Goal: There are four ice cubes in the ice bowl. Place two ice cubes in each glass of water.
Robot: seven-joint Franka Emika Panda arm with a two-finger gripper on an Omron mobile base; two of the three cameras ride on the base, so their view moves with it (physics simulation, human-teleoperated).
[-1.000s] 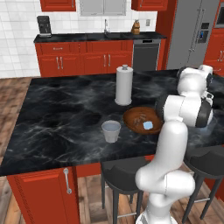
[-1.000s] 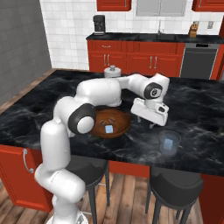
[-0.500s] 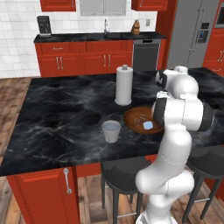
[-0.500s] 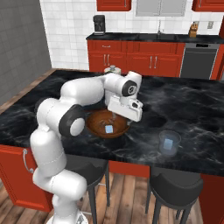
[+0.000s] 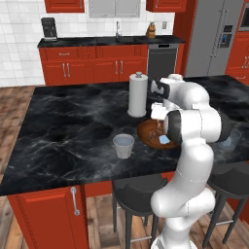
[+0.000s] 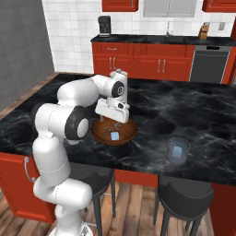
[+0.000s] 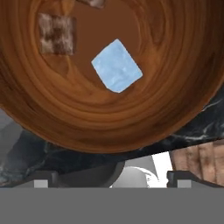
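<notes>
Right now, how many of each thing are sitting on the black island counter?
Ice cubes in view: 2
Wooden ice bowl: 1
Glasses of water: 2, one and another
Paper-towel roll: 1
Total: 6

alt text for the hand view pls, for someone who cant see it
Close look down into the reddish-brown wooden ice bowl, with one pale blue ice cube lying on its floor near the middle. The open gripper shows its two dark fingertips at the bottom, apart from the cube. Black marble counter shows past the bowl's rim.
</notes>
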